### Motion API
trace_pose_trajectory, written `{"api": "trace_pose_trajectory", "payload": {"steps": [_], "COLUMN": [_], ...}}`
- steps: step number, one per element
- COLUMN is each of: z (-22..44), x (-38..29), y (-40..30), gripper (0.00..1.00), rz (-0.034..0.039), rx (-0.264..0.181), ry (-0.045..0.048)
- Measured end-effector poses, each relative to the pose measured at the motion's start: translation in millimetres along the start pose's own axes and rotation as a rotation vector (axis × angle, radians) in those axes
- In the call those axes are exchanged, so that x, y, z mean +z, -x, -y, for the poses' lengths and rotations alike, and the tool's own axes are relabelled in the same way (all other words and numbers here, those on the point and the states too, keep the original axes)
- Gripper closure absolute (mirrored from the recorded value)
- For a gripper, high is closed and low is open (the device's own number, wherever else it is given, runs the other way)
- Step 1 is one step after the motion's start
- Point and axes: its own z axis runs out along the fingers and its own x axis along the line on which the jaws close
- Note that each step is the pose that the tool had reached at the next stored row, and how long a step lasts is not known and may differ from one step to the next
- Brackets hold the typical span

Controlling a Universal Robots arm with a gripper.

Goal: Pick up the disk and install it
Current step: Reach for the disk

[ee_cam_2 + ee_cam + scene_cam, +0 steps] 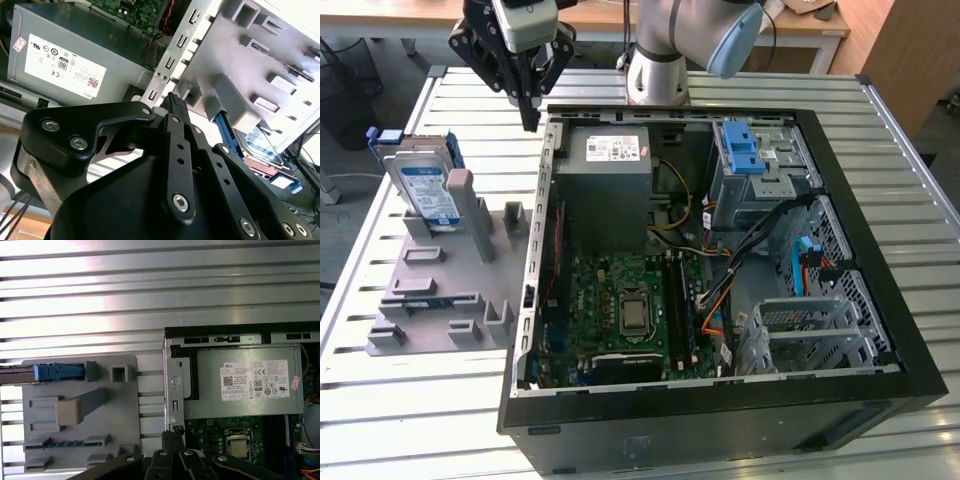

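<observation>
Presently, the gripper (530, 118) is found hanging above the strip of slatted table (420, 400) that lies between the grey fixture plate (430, 290) and the side wall of the open computer case (545, 250). It is close to the case corner that houses the power supply box (603, 175). The jaws are recorded as closed, tip against tip, with nothing gripped between them; both wrist views bear this out.

The disk (428, 190) is noted standing on edge in the fixture plate, at the corner farthest from the exterior camera. Its labelled face is turned outward and it is propped beside a grey block (470, 225). No contact with the gripper is observed.

From the jaws, the disk lies toward the exterior view's left, well apart, and is judged to sit lower than the fingertips. In the first wrist view its upper edge, marked by the blue carrier frame (57, 372), is seen end-on as a thin strip. That long edge is found to run along the table slats and square to the case's side wall. The thin dimension is thus presented upward to the gripper, and the broad faces are presented sideways.

The pick-up is judged not yet begun, and the case bay is judged unfilled.
</observation>
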Motion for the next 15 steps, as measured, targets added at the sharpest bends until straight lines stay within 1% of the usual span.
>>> {"api": "trace_pose_trajectory", "payload": {"steps": [15], "z": [0.1], "x": [0.4], "y": [-7.1], "gripper": [0.89], "rz": [0.0001], "rx": [0.000], "ry": [0.0000]}}
